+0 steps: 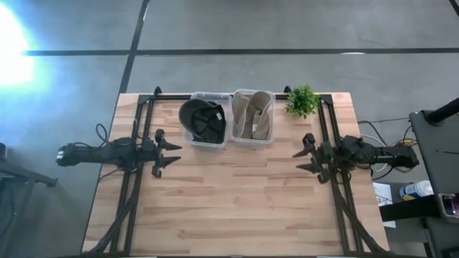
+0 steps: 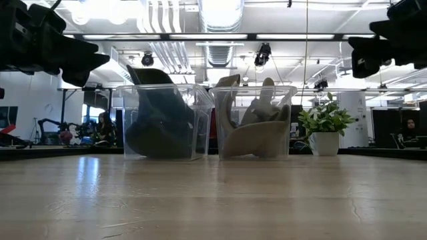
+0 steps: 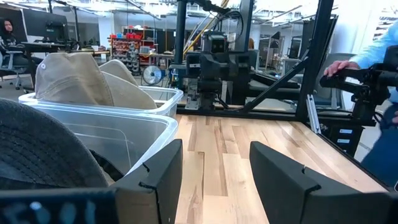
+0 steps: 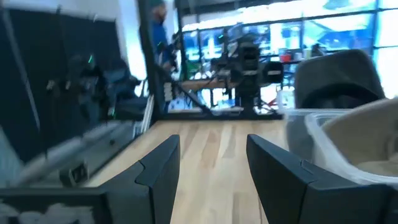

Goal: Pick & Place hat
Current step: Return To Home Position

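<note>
A dark hat (image 1: 203, 120) sits inside the left clear bin (image 1: 195, 141) at the table's far side; it also shows in the low view (image 2: 157, 127). A tan hat (image 1: 253, 115) sits in the right clear bin (image 1: 252, 140); it also shows in the low view (image 2: 257, 130). My left gripper (image 1: 172, 153) is open and empty, just left of the dark hat's bin. My right gripper (image 1: 301, 160) is open and empty, right of the tan hat's bin. Both hang above the table.
A small potted plant (image 1: 302, 101) stands at the far right by the bins. Dark frame rails (image 1: 140, 136) run along both sides of the table. A person's hand (image 3: 341, 64) shows beyond the table's right side. Bare wood lies toward the near edge.
</note>
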### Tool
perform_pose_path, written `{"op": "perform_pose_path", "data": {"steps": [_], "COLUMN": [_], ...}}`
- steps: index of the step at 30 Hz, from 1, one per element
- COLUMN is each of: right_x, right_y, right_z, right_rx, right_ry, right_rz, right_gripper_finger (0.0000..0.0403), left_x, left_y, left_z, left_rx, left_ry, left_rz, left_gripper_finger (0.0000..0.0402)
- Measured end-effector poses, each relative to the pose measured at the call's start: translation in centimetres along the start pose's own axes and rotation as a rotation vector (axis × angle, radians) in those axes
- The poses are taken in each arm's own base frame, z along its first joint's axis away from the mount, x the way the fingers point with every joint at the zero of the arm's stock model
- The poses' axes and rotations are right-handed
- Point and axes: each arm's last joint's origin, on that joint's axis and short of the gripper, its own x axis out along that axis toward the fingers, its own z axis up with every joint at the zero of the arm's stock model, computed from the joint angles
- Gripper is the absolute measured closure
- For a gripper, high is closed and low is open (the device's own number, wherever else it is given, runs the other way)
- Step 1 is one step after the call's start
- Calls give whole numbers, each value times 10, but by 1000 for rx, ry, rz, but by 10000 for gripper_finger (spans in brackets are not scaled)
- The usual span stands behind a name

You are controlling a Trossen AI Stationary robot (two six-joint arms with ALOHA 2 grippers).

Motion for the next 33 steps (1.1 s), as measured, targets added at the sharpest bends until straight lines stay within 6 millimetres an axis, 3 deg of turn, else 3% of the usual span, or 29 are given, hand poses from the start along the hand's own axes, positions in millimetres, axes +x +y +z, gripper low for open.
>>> {"op": "perform_pose_path", "data": {"steps": [4,9,33], "right_x": [1,1,2], "right_y": [5,3,3], "right_z": [-3,-7,-10], "right_rx": [-77,15,20], "right_ry": [23,59,89], "right_rz": [1,-72,-72], "right_gripper_finger": [223,223,223], "left_x": [0,0,0], "left_y": [0,0,0], "left_z": [0,0,1], "left_rx": [1,1,0], "left_ry": [7,6,4], "left_rz": [0,0,0], "left_gripper_finger": [220,220,220]}}
